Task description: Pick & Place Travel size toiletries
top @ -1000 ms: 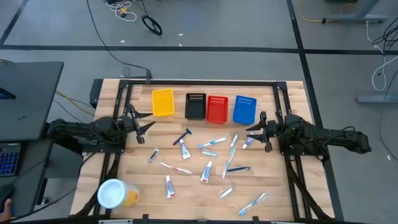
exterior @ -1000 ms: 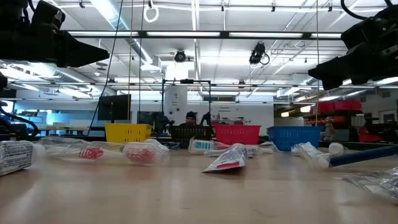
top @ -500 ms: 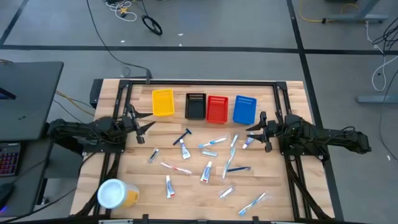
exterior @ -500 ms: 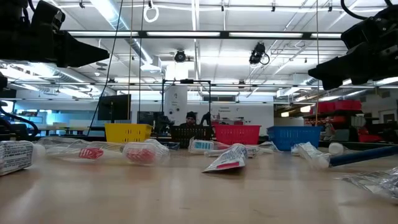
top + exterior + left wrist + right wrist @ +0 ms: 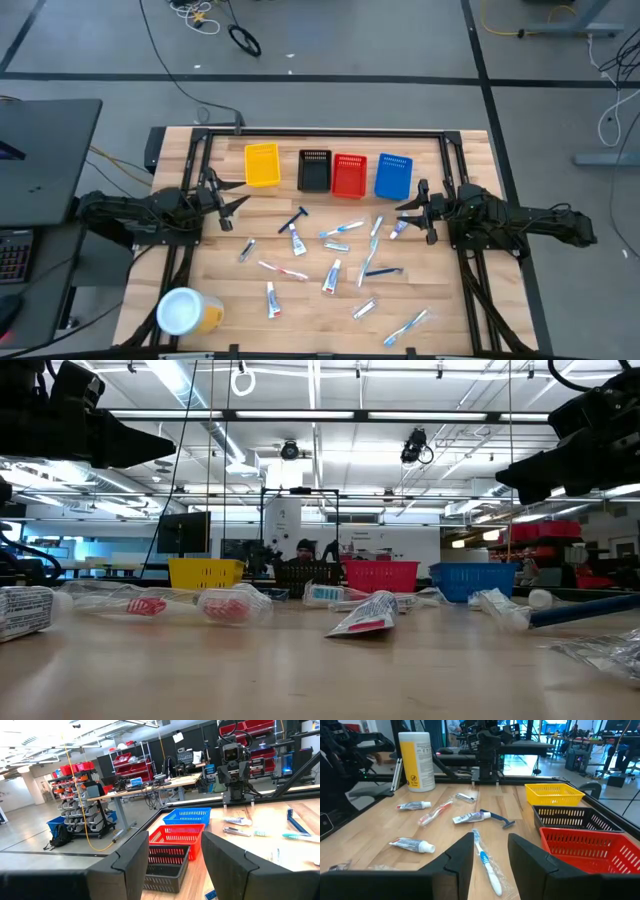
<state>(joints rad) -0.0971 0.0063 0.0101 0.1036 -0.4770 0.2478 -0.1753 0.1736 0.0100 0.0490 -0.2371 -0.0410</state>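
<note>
Several travel toiletries lie flat and scattered on the wooden table's middle: white tubes with red and blue marks (image 5: 333, 276), blue-white toothbrushes (image 5: 341, 230), a dark razor (image 5: 294, 219) and silvery packets (image 5: 364, 309). My left gripper (image 5: 232, 206) hovers open at the table's left side, above the wood. My right gripper (image 5: 410, 210) hovers open at the right side, close to a tube (image 5: 399, 229). In the right wrist view a wrapped toothbrush (image 5: 487, 863) lies just ahead of the open fingers. The left wrist view looks past open fingers at the baskets.
Four small baskets stand in a row along the far edge: yellow (image 5: 262, 164), black (image 5: 314, 171), red (image 5: 349, 176), blue (image 5: 393, 176). A large yellow jar with a white lid (image 5: 186, 311) stands near the near left corner. Bare wood lies between baskets and toiletries.
</note>
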